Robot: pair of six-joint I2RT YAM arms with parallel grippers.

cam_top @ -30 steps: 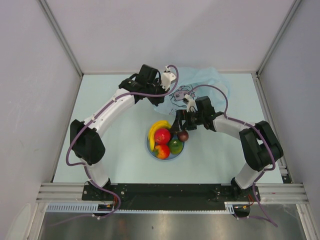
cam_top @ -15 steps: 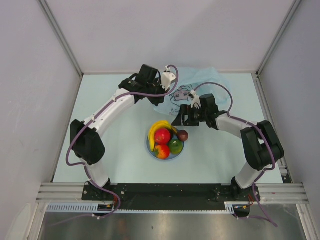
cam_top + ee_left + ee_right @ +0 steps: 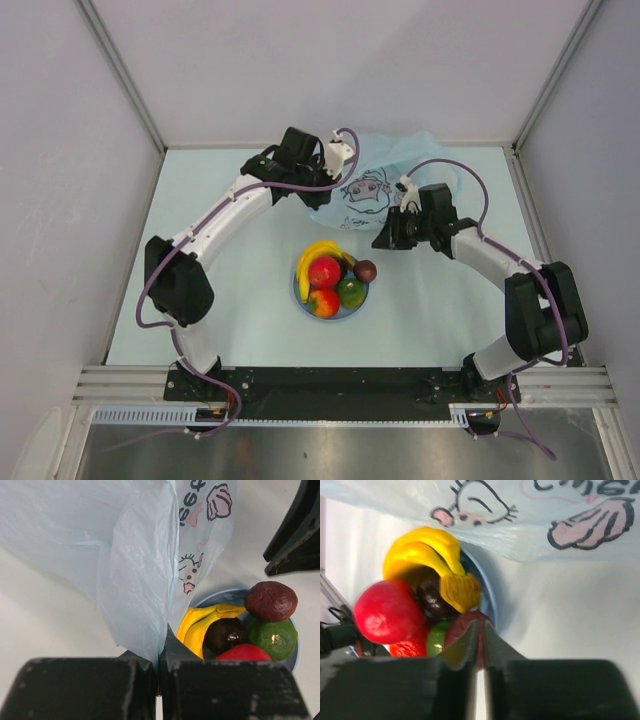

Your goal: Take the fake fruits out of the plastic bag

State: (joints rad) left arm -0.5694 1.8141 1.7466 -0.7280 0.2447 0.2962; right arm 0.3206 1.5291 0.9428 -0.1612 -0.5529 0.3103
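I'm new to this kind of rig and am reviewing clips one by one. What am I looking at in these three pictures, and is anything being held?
Two white robot arms, a left arm and a right arm, are bolted at the near edge of the table. The wide picture looks down from above. The other two come from a camera on each wrist, so the black blocks at the bottom are that arm's own fingers. The left claw is pinched shut on the edge of a thin, pale-blue plastic bag with a cartoon print. The right claw is shut with nothing in it, near the round blue plate. On the plate sit glossy plastic fruits: a curved yellow banana, a red apple, a red-orange round fruit, a green fruit and a small dark maroon one at the rim.
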